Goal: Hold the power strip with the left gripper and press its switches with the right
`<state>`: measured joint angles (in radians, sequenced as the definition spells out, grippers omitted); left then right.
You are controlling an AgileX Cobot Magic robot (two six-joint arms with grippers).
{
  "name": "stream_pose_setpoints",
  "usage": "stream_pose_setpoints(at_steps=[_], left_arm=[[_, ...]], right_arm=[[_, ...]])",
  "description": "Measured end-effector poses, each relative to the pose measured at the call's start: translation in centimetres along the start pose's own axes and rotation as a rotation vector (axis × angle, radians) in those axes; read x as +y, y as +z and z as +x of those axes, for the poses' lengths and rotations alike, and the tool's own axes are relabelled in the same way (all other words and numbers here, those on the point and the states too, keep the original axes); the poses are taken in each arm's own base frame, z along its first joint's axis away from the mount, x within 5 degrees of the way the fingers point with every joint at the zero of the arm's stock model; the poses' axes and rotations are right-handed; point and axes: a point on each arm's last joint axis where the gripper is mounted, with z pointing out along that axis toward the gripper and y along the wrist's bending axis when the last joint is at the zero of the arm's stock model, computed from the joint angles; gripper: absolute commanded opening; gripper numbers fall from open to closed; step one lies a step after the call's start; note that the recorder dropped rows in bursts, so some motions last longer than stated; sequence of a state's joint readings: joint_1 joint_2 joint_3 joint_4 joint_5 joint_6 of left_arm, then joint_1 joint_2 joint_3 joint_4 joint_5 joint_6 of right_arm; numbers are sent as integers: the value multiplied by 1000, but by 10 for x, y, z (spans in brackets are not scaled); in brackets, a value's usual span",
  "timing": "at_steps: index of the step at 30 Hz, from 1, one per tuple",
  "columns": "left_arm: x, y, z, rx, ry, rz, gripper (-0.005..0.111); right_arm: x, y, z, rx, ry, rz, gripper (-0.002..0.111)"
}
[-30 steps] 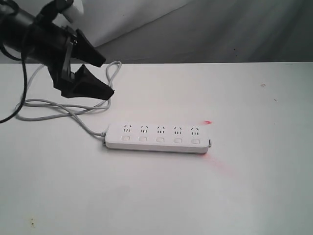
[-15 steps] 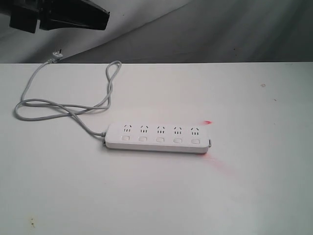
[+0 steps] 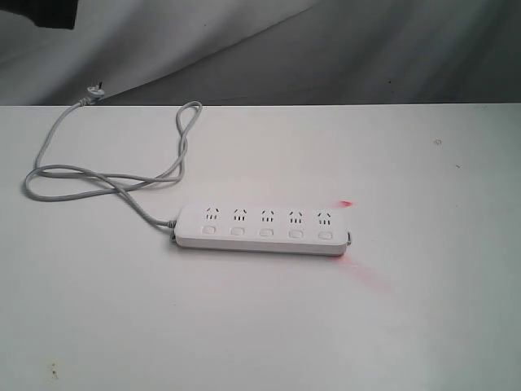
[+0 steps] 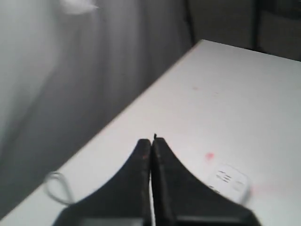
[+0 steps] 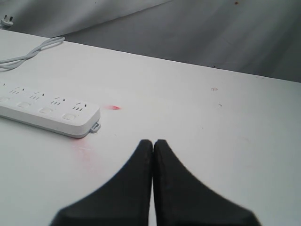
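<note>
The white power strip [image 3: 262, 229] lies flat on the white table, its row of switches [image 3: 266, 233] along the near side below the sockets. Its grey cord [image 3: 106, 175] loops away to the back left. Neither gripper touches it. My left gripper [image 4: 151, 141] is shut and empty, high above the table; one end of the power strip [image 4: 229, 179] shows blurred past its fingers. In the exterior view only a dark corner of that arm [image 3: 37, 12] remains at the top left. My right gripper [image 5: 153, 142] is shut and empty, short of the power strip's [image 5: 47, 109] end.
The cord's plug [image 3: 91, 92] rests at the table's back edge by the grey backdrop. A red light spot [image 3: 346, 204] and a reddish smear [image 3: 362, 273] lie on the table [image 3: 260, 326] by the strip's right end.
The left arm has risen out of the exterior view, from above the cord at the back left to almost wholly gone at the top left corner. The strip has not moved.
</note>
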<state>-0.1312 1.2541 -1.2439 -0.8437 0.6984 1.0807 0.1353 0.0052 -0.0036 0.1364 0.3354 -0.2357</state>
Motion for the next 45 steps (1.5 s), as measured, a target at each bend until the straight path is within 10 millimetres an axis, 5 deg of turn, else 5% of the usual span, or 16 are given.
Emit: stream_pose_setpoints(at_steps=[5,11,17,24,39,45], left_arm=[[-22,-50,7,-160,56,-296,1],[-52,-115,39,-294,97,-448,1],[-74,-143,73,-339,114,-503,1],[-84,-142,98,-351,21,-472,1],[-101,-110,218,-235,-245,-503,1],[-110,-107,246,-241,-263,-503,1]], right_arm=[[0,0,0,0,0,0,0],[0,0,0,0,0,0,0],[0,0,0,0,0,0,0],[0,0,0,0,0,0,0],[0,0,0,0,0,0,0],[0,0,0,0,0,0,0]])
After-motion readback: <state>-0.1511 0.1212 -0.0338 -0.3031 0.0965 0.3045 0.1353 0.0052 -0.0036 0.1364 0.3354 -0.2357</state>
